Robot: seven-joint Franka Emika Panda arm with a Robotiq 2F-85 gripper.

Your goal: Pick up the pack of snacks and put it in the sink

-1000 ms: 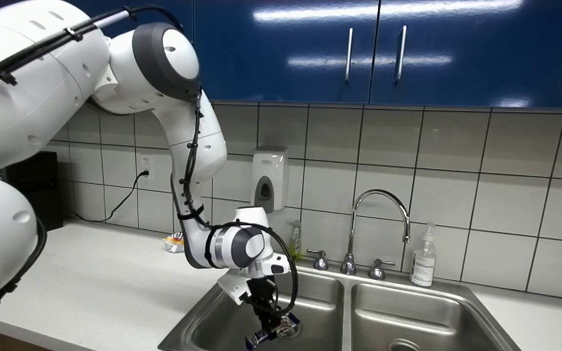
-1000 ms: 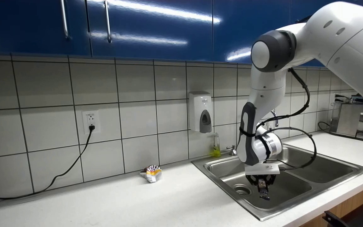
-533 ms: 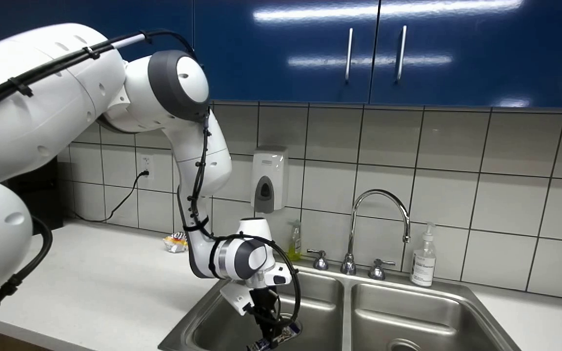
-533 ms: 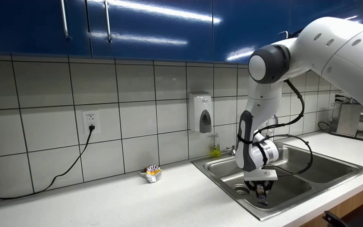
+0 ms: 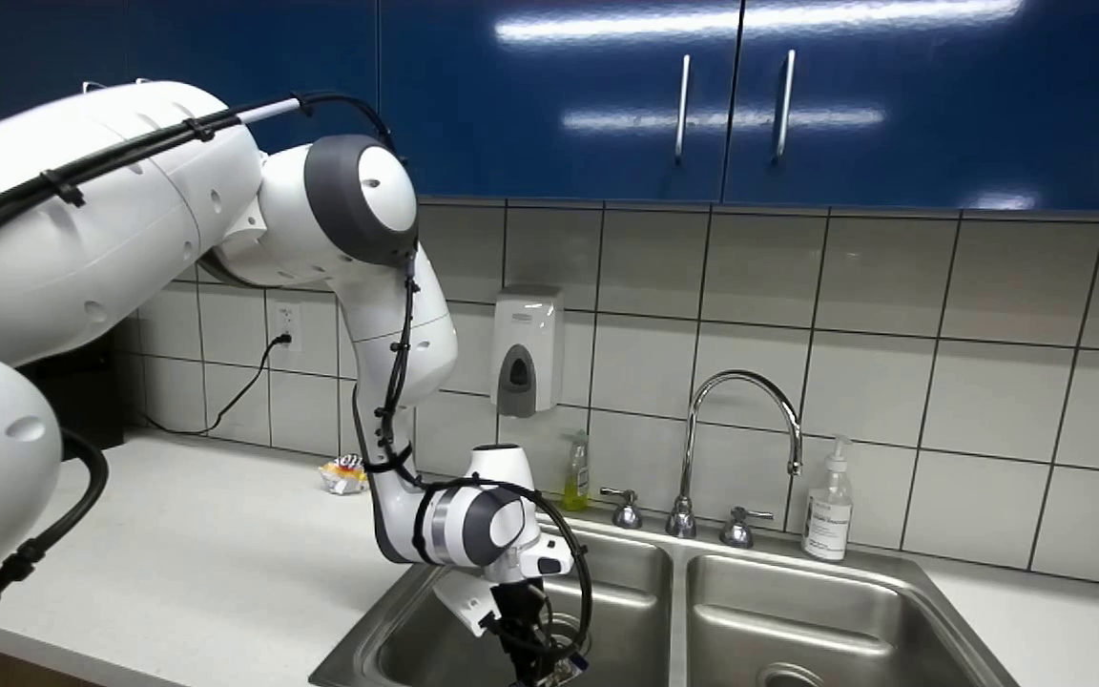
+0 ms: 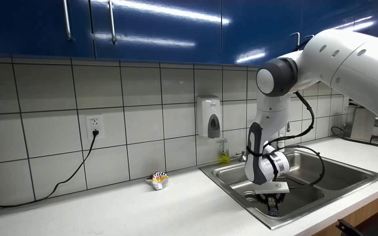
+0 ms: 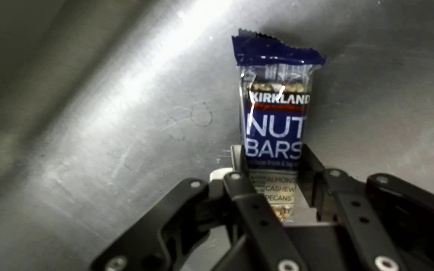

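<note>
The pack of snacks is a blue nut bar wrapper (image 7: 275, 124) with a clear window. My gripper (image 7: 273, 160) is shut on it, one finger at each long edge, with the top end sticking out beyond the fingertips. In an exterior view the pack (image 6: 273, 209) hangs below the gripper (image 6: 271, 201) inside the sink (image 6: 333, 195). In an exterior view only a bit of the pack (image 5: 565, 670) shows at the gripper (image 5: 542, 663), over the left basin of the sink (image 5: 678, 611). I cannot tell whether the pack touches the basin floor.
A curved chrome tap (image 5: 688, 458) with two handles stands behind the sink. A green soap bottle (image 5: 576, 477) and a pump bottle (image 5: 828, 515) stand at its back edge. A crumpled white-orange wrapper (image 6: 158, 181) lies on the counter (image 6: 182, 209). A dispenser (image 6: 208, 116) hangs on the wall.
The arm has come down steadily, lowering the gripper and the held pack deeper into the basin. The pack is still between the fingers.
</note>
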